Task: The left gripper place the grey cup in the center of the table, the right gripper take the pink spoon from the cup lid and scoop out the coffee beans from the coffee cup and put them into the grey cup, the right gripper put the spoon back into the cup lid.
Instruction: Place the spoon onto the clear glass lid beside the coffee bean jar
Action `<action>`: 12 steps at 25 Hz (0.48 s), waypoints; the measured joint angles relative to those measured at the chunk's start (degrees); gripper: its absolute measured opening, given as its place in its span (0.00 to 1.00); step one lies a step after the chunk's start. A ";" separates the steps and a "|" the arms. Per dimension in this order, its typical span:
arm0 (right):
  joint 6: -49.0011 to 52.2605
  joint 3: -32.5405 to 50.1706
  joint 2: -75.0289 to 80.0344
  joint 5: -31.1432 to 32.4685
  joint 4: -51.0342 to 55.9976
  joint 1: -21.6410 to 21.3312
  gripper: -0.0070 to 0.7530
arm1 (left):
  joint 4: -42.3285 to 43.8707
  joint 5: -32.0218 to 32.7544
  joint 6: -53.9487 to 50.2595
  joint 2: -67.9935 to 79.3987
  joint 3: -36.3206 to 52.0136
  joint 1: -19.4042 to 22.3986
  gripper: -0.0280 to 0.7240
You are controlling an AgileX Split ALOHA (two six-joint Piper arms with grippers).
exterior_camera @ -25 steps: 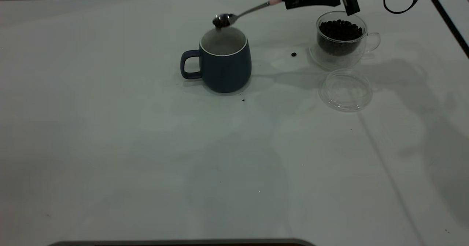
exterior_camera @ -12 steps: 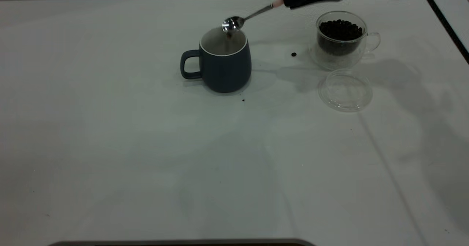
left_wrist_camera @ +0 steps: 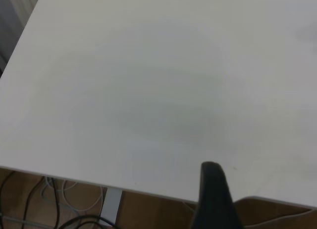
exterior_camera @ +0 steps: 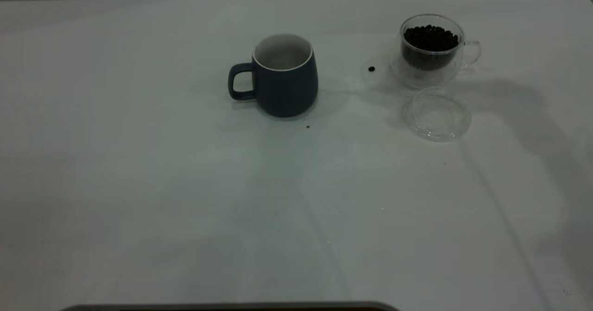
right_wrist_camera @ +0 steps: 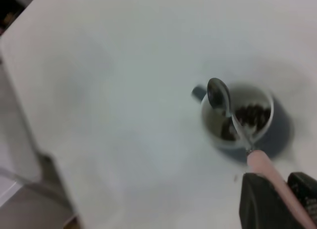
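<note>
The grey cup point(exterior_camera: 285, 77) stands upright near the table's middle, handle to the left. In the right wrist view it point(right_wrist_camera: 237, 115) has coffee beans in its bottom. My right gripper point(right_wrist_camera: 280, 189) is shut on the pink handle of the spoon point(right_wrist_camera: 270, 172) and holds it high above the cup, with the empty metal bowl over the rim. The gripper is out of the exterior view. The glass coffee cup point(exterior_camera: 431, 47) full of beans stands at the back right, with the clear cup lid point(exterior_camera: 436, 114) empty in front of it. One finger point(left_wrist_camera: 213, 199) of my left gripper shows by the table edge.
A stray coffee bean point(exterior_camera: 371, 69) lies between the two cups and a small crumb point(exterior_camera: 307, 126) in front of the grey cup. The table edge point(left_wrist_camera: 124, 187) shows in the left wrist view, with cables below it.
The right gripper tipped the spoon over the grey cup, then rose with it out of the top of the exterior view. The cups and lid have not moved.
</note>
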 joint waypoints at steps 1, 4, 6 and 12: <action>0.76 0.65 -1.08 1.98 -0.71 -1.70 0.14 | 0.00 0.00 0.00 0.00 0.00 0.00 0.79; 1.48 5.06 -3.64 3.45 -1.18 -8.54 0.14 | 0.00 0.00 -0.05 0.00 0.00 0.00 0.79; 1.67 9.21 -4.34 2.79 -1.18 -12.31 0.14 | 0.00 0.00 -0.11 0.00 0.00 0.00 0.79; 0.83 20.30 -1.55 -3.00 -0.19 -17.96 0.14 | 0.00 0.00 -0.11 0.00 0.00 0.00 0.79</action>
